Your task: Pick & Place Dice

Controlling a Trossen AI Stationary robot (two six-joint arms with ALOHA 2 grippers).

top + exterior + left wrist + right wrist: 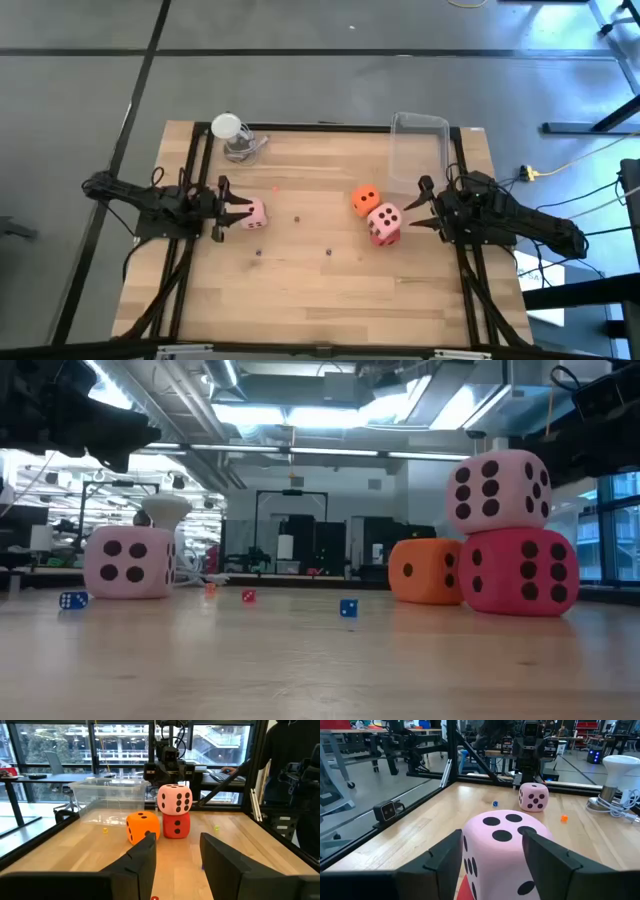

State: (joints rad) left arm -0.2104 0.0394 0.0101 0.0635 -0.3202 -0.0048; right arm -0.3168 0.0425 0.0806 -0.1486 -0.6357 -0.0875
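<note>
A pale pink die (386,215) sat squarely on top of the red die (384,234) at the right side of the table, its six-pip face turned toward the left arm and its four-pip face up. Being cubes, none of the dice had a long axis; the stack itself stood upright. The orange die (365,200) rested just beside the red one, on its far left side. A second pale pink die (253,214) stood alone at the left, four pips facing the near edge.

The right gripper (422,206) was about half open, its fingertips just beside the top pink die without clearly pressing it. The left gripper (226,208) was also parted, holding nothing, well above the lone pink die.

The wooden table (330,290) also carried a clear plastic bin (419,150) at the far right, a white lamp-like device (230,131) at the far left, and several tiny coloured dice (348,607) scattered mid-table. Beyond it lay a workshop with desks, black frames, large windows and ceiling strip lights.
</note>
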